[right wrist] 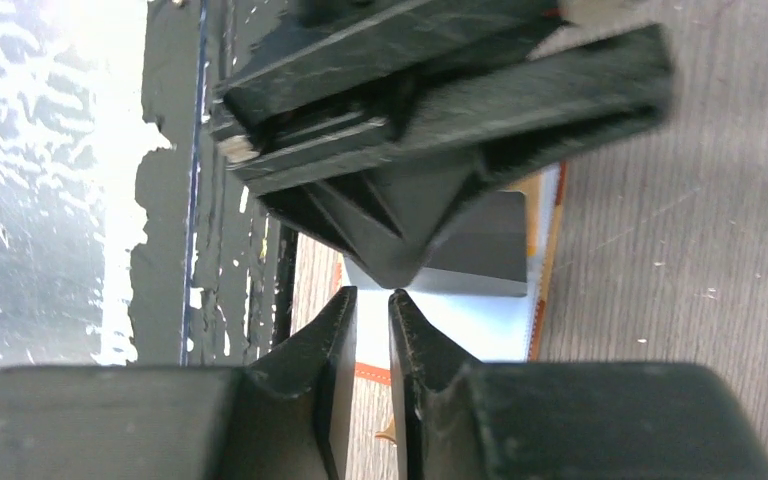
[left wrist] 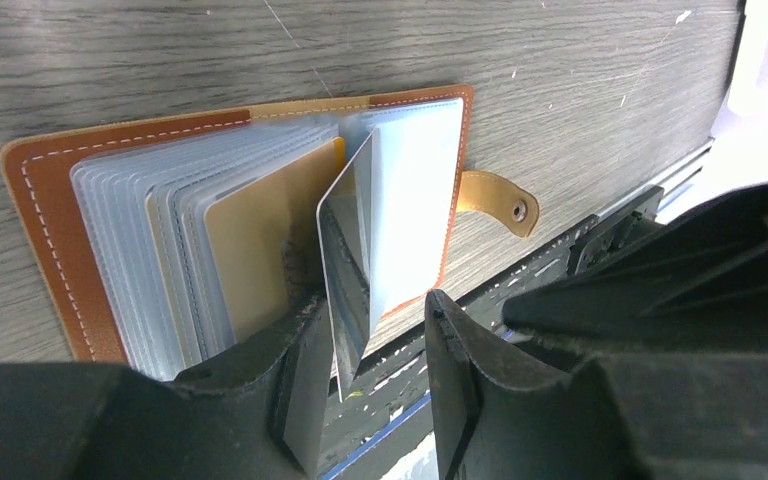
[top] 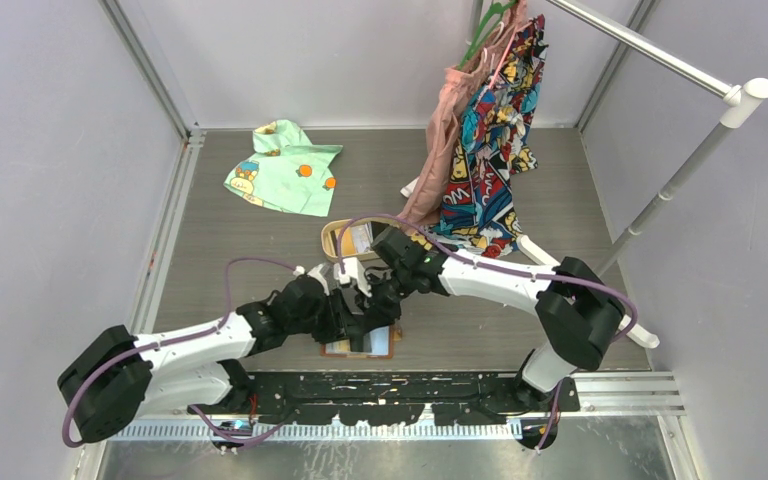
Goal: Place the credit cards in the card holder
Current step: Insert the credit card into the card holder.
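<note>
Left wrist: grey card [left wrist: 345, 262] stands loose in half-open left claw [left wrist: 372, 300], on card holder [left wrist: 45, 200].

Pale walls [top: 50, 150] enclose a grey wood-grain desk [top: 240, 240], a white clothes rail [top: 660, 56] with bright hanging clothes [top: 490, 150] at upper right, a green garment [top: 285, 170] lying upper left of centre.

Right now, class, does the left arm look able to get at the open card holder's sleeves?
Probably yes. The left end effector sits at the edge of the card holder, which lies open, with a grey card standing between its parted fingers. The right end effector crowds close, though.
</note>
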Controlling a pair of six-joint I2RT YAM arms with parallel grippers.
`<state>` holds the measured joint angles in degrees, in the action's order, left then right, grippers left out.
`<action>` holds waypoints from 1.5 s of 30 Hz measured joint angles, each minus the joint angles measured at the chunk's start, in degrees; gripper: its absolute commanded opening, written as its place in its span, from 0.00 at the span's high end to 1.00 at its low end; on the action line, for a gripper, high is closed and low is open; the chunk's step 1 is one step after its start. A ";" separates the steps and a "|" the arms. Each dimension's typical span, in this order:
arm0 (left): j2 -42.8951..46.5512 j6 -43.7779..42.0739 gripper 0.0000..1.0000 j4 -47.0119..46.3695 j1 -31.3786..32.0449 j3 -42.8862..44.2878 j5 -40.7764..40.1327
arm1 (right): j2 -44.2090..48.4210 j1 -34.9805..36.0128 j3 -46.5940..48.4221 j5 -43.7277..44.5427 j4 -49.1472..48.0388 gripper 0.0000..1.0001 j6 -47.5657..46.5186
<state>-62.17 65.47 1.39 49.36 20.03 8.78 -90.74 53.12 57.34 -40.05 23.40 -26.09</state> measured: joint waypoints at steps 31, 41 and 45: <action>-3.21 -1.60 0.59 0.26 0.00 2.05 0.76 | -9.53 -8.57 -3.15 -3.52 -21.79 0.53 38.42; -3.23 -1.68 0.59 -0.09 0.00 2.03 0.92 | -14.23 -8.57 -3.41 -3.52 -25.11 0.48 45.46; -3.30 -1.70 0.59 -0.22 0.00 2.01 0.92 | -14.75 -8.20 -3.41 -3.21 -25.09 0.44 45.77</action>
<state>-65.47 63.77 1.17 49.36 22.04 9.69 -105.49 44.93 53.93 -43.27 -1.69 19.68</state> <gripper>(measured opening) 0.411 0.544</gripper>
